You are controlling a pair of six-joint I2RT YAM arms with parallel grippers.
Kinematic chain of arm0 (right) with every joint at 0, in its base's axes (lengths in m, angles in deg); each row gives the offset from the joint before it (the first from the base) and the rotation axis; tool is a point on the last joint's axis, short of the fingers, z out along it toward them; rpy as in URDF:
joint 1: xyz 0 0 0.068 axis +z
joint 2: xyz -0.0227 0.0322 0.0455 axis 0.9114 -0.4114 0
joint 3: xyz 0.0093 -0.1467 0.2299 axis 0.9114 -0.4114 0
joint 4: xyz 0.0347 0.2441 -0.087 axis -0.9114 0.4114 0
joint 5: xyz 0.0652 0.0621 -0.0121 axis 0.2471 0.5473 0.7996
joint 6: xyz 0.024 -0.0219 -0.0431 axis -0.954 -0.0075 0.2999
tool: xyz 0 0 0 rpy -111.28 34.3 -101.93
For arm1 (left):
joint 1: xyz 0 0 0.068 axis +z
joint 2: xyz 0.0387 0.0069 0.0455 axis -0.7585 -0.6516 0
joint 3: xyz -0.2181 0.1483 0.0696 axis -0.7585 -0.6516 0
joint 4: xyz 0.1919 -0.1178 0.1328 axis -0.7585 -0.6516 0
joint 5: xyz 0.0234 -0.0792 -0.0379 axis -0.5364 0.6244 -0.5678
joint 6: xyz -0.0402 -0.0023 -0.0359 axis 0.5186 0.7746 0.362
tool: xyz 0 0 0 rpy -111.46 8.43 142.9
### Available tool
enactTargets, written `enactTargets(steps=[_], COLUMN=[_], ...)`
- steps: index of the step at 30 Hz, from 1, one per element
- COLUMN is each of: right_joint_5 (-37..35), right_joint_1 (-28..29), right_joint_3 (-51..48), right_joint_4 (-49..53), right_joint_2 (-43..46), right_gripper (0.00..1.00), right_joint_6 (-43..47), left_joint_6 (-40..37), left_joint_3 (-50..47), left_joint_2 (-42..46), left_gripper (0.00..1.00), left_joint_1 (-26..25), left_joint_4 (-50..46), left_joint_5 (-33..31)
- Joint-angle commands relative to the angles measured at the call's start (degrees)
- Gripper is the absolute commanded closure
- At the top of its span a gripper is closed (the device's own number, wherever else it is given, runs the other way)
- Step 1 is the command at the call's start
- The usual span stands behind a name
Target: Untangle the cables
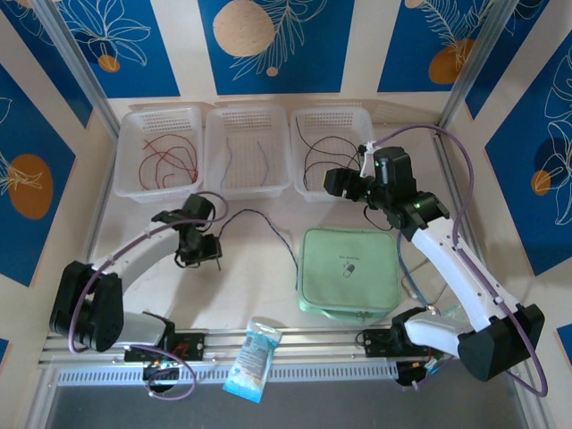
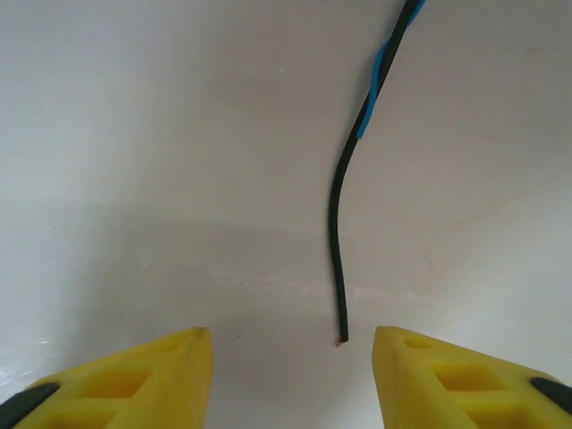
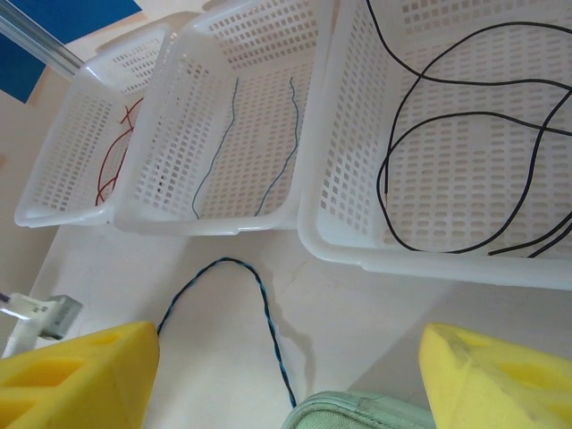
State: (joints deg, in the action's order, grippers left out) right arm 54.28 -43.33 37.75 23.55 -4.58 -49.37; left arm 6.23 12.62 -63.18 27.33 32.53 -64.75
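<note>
A twisted black-and-blue cable point(image 1: 259, 213) lies loose on the table in an arch that ends by the pouch. In the left wrist view its black end point(image 2: 336, 232) lies on the table between the yellow fingertips point(image 2: 170, 366), touching neither. My left gripper point(image 2: 292, 357) is open, low over that end point(image 1: 198, 250). My right gripper point(image 1: 344, 183) hovers wide open at the right basket's front edge, with nothing between its fingers point(image 3: 290, 335). The red cables point(image 1: 165, 156), blue-grey cables point(image 1: 255, 147) and black cables point(image 1: 326, 152) each lie in a separate basket.
Three white baskets point(image 1: 156, 113) point(image 1: 246, 109) point(image 1: 331, 112) stand in a row at the back. A green pouch point(image 1: 349, 273) lies right of centre, beside the twisted cable's far end point(image 3: 259, 286). A blue snack packet point(image 1: 253, 357) sits at the near edge.
</note>
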Motion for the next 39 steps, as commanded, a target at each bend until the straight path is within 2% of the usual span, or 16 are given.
enactTargets(steps=[1, 15, 21, 27, 34, 39], right_joint_5=[-0.15, -0.29, -0.28, -0.60, -0.12, 0.37], right_joint_1=[0.04, 0.22, 0.30, 0.26, 0.92, 1.92], right_joint_3=[-0.81, -0.11, 0.40, 0.24, -0.40, -2.34], right_joint_4=[-0.48, 0.01, 0.53, 0.73, -0.19, -2.97], right_joint_2=[1.07, 0.65, 0.69, 1.40, 1.75, 2.20], right_gripper=[0.23, 0.23, 0.23, 0.23, 0.23, 0.23], right_joint_6=[-0.47, -0.26, -0.30, -0.20, -0.47, -0.24], left_joint_6=[1.66, 2.79, 3.05, 1.84, -5.78, -10.79], left_joint_3=[-1.12, -3.89, -4.12, -3.39, 3.92, 9.44], left_joint_2=[-1.79, -9.70, -12.13, -7.32, 1.04, 6.73], left_gripper=[0.52, 0.65, 0.88, 1.00, 1.00, 1.00], left_joint_1=[-1.41, -3.84, -6.21, -6.22, -6.13, -6.13], left_joint_4=[3.35, 10.63, 10.02, 8.51, -1.22, -6.37], left_joint_5=[0.59, 0.76, 0.55, -0.94, -5.33, -4.57])
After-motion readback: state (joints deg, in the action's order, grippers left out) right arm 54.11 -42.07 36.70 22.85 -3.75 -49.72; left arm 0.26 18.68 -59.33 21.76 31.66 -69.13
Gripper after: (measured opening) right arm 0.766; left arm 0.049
